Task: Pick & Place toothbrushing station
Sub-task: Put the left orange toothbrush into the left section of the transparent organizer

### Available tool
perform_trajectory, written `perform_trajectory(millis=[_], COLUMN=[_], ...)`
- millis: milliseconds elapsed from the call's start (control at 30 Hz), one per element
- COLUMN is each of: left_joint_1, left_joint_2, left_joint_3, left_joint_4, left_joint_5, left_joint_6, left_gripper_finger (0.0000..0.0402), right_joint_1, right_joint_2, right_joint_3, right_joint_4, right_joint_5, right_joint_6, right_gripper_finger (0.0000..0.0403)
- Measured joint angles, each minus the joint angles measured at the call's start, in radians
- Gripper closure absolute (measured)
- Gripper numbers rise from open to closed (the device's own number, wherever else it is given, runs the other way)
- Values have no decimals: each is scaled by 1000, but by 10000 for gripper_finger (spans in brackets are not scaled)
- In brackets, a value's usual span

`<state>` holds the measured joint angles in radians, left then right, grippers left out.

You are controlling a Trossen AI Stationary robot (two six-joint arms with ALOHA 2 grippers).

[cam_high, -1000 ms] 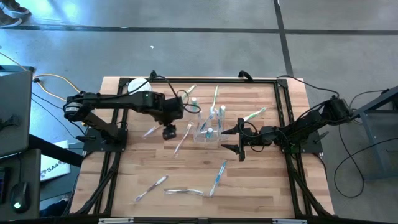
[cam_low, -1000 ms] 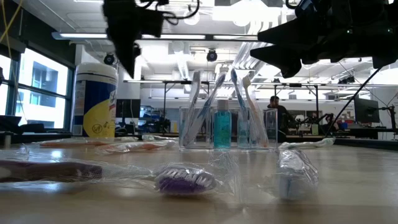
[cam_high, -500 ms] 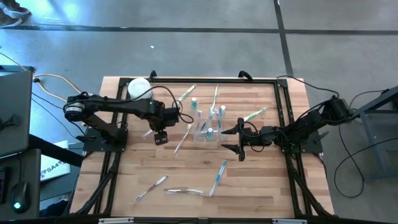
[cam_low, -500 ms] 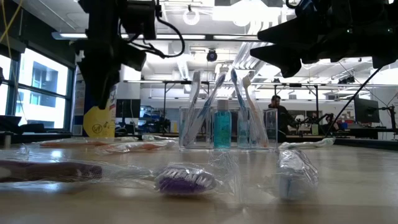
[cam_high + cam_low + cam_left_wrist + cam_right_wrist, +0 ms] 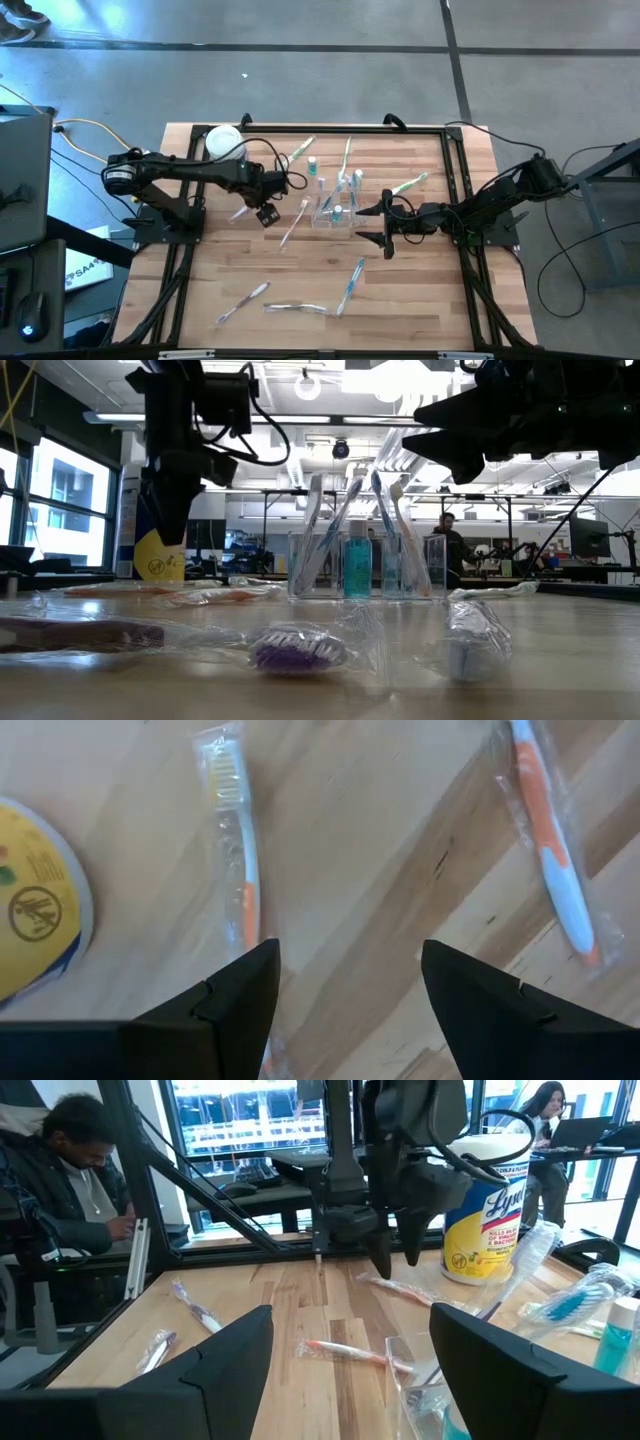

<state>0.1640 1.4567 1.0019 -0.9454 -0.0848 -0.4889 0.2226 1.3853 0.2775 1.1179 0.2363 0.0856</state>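
Wooden bench (image 5: 420,290) with wrapped toothbrushes scattered over it, a purple-bristled one (image 5: 290,650) nearest in the low view. At mid-bench stands the toothbrushing station (image 5: 336,208) — a clear holder with upright brushes and a small teal bottle (image 5: 357,568) — with the right gripper (image 5: 388,226) just beside it, fingers spread wide and empty. Farther off, the left gripper (image 5: 266,213) hangs open above a wrapped orange toothbrush (image 5: 246,890) — nothing held — near the white tub with yellow label (image 5: 222,142).
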Motion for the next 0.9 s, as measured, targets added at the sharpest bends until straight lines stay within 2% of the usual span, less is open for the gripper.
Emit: perform_trajectory(millis=[433,667,900], left_joint_1=[125,132,131], left_joint_2=[0,0,0], left_joint_3=[-33,-105,-116], left_joint_4=[11,95,83], left_joint_5=[38,41,7], left_joint_6=[59,65,66], left_gripper_finger=[159,159,159], right_joint_1=[0,0,0], right_joint_2=[0,0,0], right_joint_3=[0,0,0], right_joint_4=[-7,-8,-8], right_joint_5=[0,0,0], right_joint_6=[0,-1,-2], right_gripper_finger=[140,140,140])
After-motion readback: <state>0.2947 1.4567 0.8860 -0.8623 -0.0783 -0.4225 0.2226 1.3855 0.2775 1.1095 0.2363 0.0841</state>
